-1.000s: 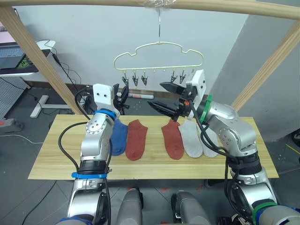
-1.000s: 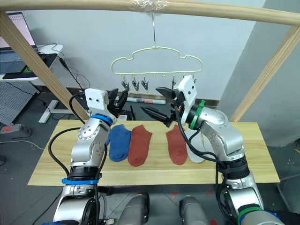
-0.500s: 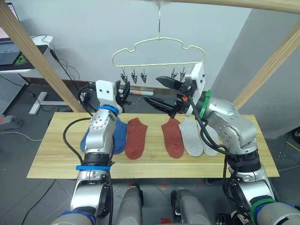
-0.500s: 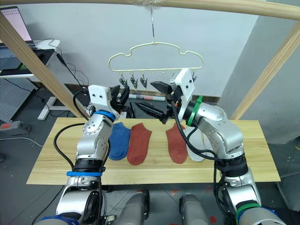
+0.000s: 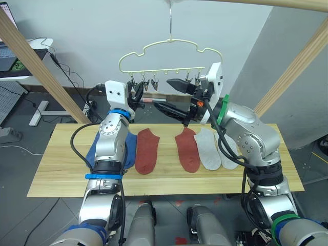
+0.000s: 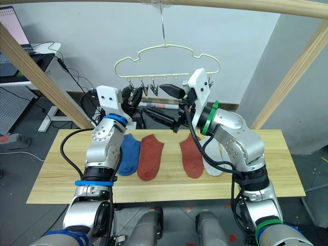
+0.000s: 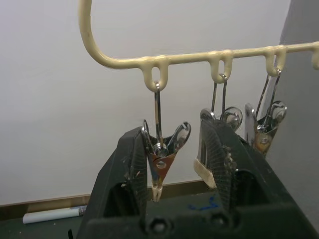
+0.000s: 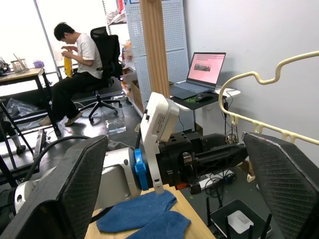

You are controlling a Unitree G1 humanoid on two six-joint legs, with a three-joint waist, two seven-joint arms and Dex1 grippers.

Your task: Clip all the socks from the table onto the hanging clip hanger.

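Note:
The pale-yellow clip hanger (image 5: 169, 50) hangs by its hook from the top pole, with a row of metal clips (image 5: 154, 81) along its bar. My left gripper (image 7: 174, 149) is raised to the leftmost clip (image 7: 159, 159), which hangs between its open fingers (image 7: 127, 174). My right gripper (image 5: 163, 93) is wide open and empty, just below the middle clips. On the table (image 5: 61, 174) the socks lie in a row: two blue socks (image 6: 129, 154) partly behind my left arm, two rust-red socks (image 5: 147, 151) and two light grey socks (image 5: 207, 148).
Slanted wooden poles (image 5: 36, 61) of the frame stand at both sides of the table. A desk with a laptop (image 5: 7, 54) and cables is at the far left. A seated person (image 8: 75, 64) is in the right wrist view.
The camera has tilted. My left gripper has moved to the leftmost clip, which now hangs between its fingers. My right gripper has moved up and a little left toward the hanger.

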